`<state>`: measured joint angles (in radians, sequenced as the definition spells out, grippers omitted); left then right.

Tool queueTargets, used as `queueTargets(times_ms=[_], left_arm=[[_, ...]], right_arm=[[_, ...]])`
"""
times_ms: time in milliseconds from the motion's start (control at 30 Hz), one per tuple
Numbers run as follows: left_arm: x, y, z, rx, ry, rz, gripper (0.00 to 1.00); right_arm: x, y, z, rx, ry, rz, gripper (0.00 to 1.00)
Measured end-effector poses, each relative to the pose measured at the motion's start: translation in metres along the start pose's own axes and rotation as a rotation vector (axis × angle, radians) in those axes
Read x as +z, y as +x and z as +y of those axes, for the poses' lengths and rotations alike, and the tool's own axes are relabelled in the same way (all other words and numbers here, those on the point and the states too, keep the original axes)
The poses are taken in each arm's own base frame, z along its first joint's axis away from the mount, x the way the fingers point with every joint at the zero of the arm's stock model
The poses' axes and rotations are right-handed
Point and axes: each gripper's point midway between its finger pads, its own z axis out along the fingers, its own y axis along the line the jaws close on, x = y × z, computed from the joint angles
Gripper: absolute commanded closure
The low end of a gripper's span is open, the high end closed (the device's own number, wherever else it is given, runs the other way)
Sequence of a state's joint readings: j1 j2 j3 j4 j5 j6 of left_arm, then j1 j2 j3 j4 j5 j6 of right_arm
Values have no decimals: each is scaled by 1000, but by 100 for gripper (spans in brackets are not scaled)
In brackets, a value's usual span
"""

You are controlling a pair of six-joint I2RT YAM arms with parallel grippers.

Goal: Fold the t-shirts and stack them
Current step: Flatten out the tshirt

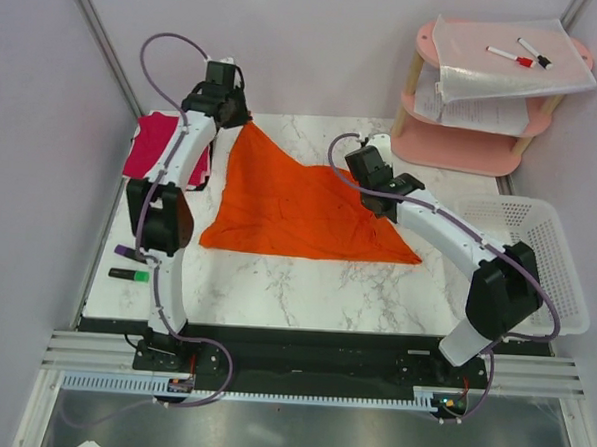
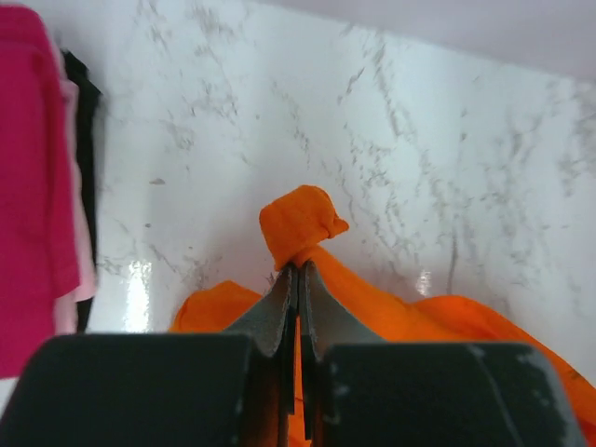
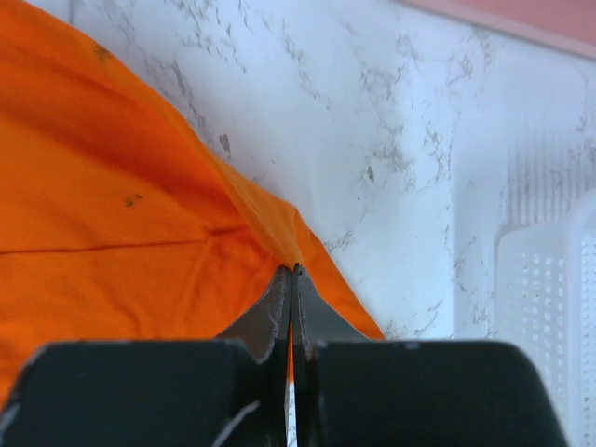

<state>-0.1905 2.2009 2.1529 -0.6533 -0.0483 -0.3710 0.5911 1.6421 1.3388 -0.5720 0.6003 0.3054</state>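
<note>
An orange t-shirt (image 1: pixel 299 209) is held up over the middle of the marble table, pulled taut between two points. My left gripper (image 1: pixel 239 118) is shut on its far corner; in the left wrist view (image 2: pixel 299 268) a small bunch of orange cloth (image 2: pixel 300 223) pokes out past the fingertips. My right gripper (image 1: pixel 354 166) is shut on the shirt's right edge, seen in the right wrist view (image 3: pixel 293 270) with orange cloth (image 3: pixel 140 205) running away to the left. A magenta-pink t-shirt (image 1: pixel 160 146) lies folded at the far left of the table, partly hidden behind the left arm.
A white perforated basket (image 1: pixel 537 256) stands at the table's right edge. A pink three-tier shelf (image 1: pixel 485 113) with paper sheets and markers sits at the back right. Purple and green markers (image 1: pixel 128 265) lie at the near left.
</note>
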Motion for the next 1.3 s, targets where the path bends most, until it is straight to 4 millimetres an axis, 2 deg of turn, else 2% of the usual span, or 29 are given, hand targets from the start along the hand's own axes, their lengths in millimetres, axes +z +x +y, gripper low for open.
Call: queueTargets(times_ms=[133,200,300,400,500,600,667,867,967,1067,1133,1233,1300], left_arm=[[-86,-50,-6,-8,28,-158,98],[-123,-63,-9,-7,44,-215,98],[-176,-72,-9,-1,66,-285,98],[-226,-73,-5,5,80,-344,98],[-281,-70,1,15,95,-416,98],[-342,-66,6,24,119,-503,98],[-391,-60,11,28,143,-576,98],[-514,-38,25,27,209,-759,98],[-567,-35,25,30,256,-838,98],[-606,-36,22,37,298,-899,98],[-620,-40,20,40,312,-924,98],[-615,-50,16,46,305,-913,98],[-592,-63,10,54,288,-871,98]], right_arm=[[-27,-29,-12,50,-23,-96,100],[-44,-43,-20,80,-40,-148,100],[-79,-68,-37,137,-75,-250,100],[-121,-89,-57,193,-121,-361,100],[-162,-99,-81,236,-165,-468,100],[-205,-103,-105,269,-218,-574,100],[-235,-105,-120,294,-260,-649,100],[-297,-102,-145,326,-384,-779,100],[-318,-100,-151,330,-434,-810,100],[-331,-100,-156,334,-458,-827,100],[-338,-102,-159,338,-463,-838,100],[-338,-105,-163,347,-444,-837,100],[-330,-109,-163,350,-407,-820,100]])
